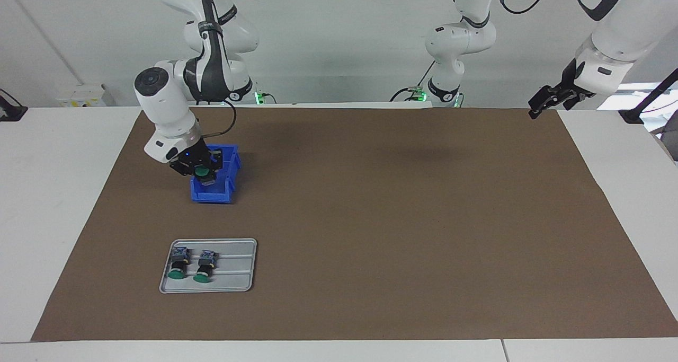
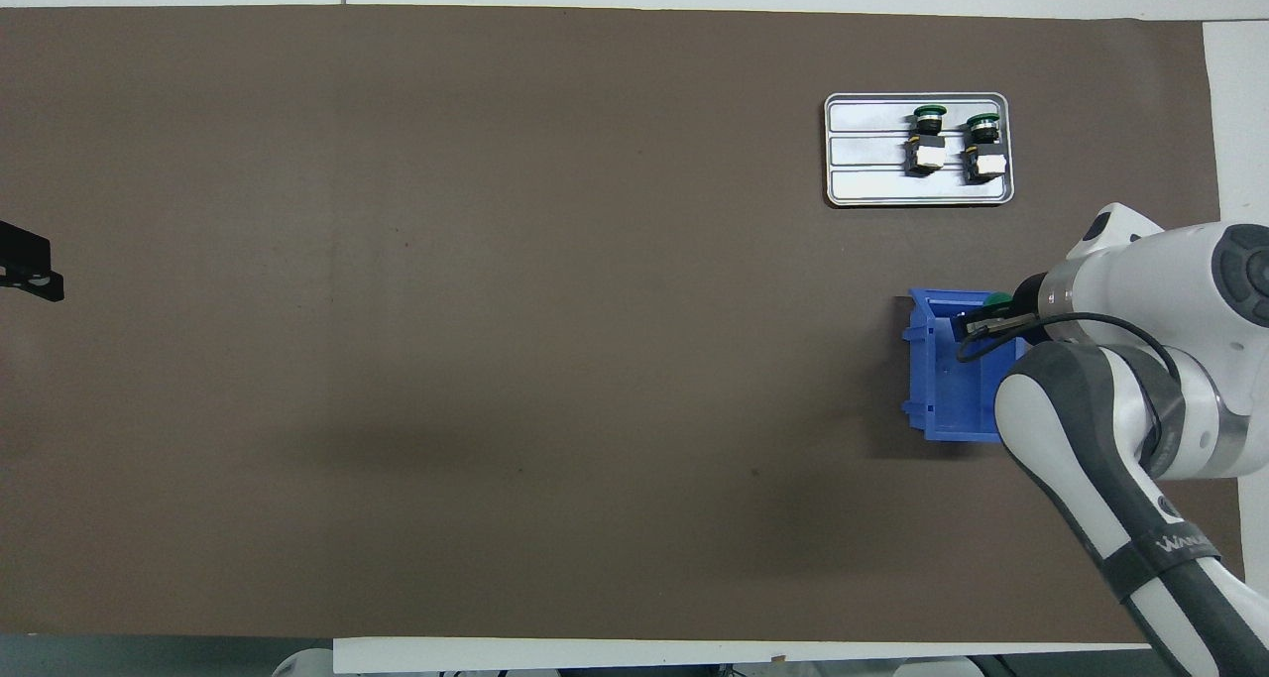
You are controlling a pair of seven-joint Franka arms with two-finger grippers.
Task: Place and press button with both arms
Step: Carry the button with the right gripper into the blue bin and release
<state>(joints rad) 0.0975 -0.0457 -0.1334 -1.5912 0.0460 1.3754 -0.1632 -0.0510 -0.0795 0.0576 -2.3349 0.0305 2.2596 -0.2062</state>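
I had the right hand (image 1: 200, 172) clamped on a button (image 1: 202, 171) just above the blue bin (image 1: 222, 192), about to let it go into the bin, with the tray (image 1: 238, 277) at the bin's six o'clock in the facing view (two buttons lay there). The left hand (image 1: 548, 101) waited, fingers apart, off the mat's corner.

A green-capped button (image 1: 202, 171) is held over the blue bin (image 1: 225, 190). Two more buttons (image 1: 179, 263) (image 1: 204, 266) are laid side by side, caps toward 6 o'clock in the facing view.
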